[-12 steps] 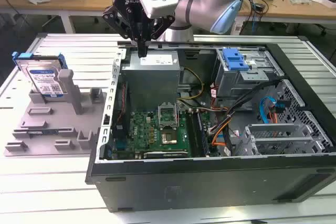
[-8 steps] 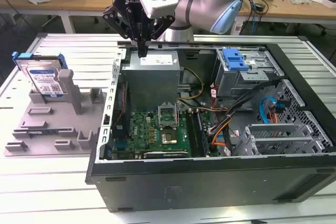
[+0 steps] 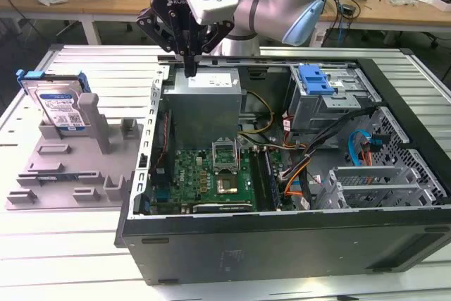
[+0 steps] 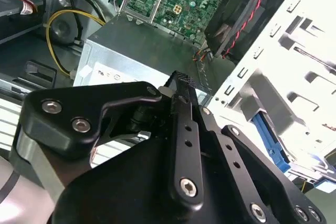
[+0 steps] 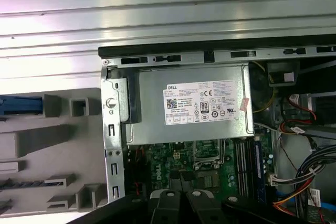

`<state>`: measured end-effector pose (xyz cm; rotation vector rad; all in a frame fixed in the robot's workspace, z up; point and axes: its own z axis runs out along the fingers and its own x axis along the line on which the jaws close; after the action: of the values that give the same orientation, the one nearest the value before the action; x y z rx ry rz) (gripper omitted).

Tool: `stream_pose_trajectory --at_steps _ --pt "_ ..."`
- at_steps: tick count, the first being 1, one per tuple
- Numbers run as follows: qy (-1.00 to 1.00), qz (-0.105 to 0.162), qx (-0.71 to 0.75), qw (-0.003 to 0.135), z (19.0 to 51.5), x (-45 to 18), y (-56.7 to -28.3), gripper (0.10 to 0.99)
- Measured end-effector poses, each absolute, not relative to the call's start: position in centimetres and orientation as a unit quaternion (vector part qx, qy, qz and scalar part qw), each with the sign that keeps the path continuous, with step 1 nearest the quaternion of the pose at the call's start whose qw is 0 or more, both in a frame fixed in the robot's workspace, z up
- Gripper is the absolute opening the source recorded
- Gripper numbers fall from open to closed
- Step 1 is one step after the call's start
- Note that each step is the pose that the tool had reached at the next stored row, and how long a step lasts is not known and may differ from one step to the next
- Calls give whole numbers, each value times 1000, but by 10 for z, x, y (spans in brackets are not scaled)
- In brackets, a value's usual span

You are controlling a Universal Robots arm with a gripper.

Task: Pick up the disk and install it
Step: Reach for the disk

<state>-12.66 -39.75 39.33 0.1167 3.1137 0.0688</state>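
The disk (image 3: pixel 60 101) stands upright in a slot of the grey holder (image 3: pixel 77 167) at the exterior view's left, silver with a white-and-blue label and a blue frame. Its blue top edge (image 5: pixel 18 104) also appears in the first wrist view. My gripper (image 3: pixel 190 67) hangs over the back edge of the open computer case, above the silver power supply (image 3: pixel 204 100), well to the right of the disk. Its fingers are shut together with nothing between them. The second wrist view has the black gripper (image 4: pixel 184 81) over the power supply (image 4: pixel 136 45).
The black computer case (image 3: pixel 282 244) lies open on the slatted metal table (image 3: pixel 84 65). Inside are a green motherboard (image 3: pixel 211 174), cables, and a grey drive cage (image 3: pixel 324 100) with a blue latch piece (image 3: pixel 315 79) on top. Desks with clutter stand behind.
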Motion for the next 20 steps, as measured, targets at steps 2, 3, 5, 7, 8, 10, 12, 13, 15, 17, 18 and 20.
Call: stream_pose_trajectory --at_steps 2,3,5,7,8,10,12,13,15,17,18,20 --pt "999 22 37 12 393 -134 -394 106" --pt "999 22 37 12 393 -138 -393 106" --pt "999 22 37 13 393 -157 -387 106" --pt "999 22 37 12 393 -172 -383 106" --pt "999 22 37 12 393 -175 -382 106" --pt "999 22 37 13 393 -188 -377 106" --pt "999 22 37 12 393 -200 -373 106" --pt "999 22 37 12 393 -205 -371 106" --pt "999 22 37 12 393 -214 -368 106" --pt "999 22 37 12 393 -223 -365 106" --pt "999 22 37 12 393 -228 -364 106" --pt "999 22 37 12 393 -245 -360 106"
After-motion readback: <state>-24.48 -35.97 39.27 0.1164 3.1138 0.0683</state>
